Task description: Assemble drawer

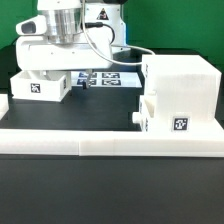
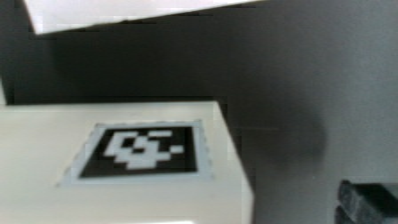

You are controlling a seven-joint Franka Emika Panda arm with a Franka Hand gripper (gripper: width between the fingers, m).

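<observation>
The drawer's large white housing [image 1: 182, 92] stands at the exterior view's right, with a tag on its front. A small tray [image 1: 146, 111] with a knob sits at its lower left side, partly in it. A second white tray [image 1: 40, 88] with a tag lies at the exterior view's left. My gripper [image 1: 52, 68] hangs low over this tray's right wall, one fingertip showing to the tray's right. In the wrist view the tray's tagged face [image 2: 143, 150] fills the lower left of the frame. One dark finger [image 2: 368, 202] shows beside it, a gap apart. The other finger is hidden.
The marker board [image 1: 106, 79] lies flat behind, between the left tray and the housing. The long low white border wall [image 1: 100, 146] runs along the front. The dark table surface [image 1: 95, 110] lies between tray and housing.
</observation>
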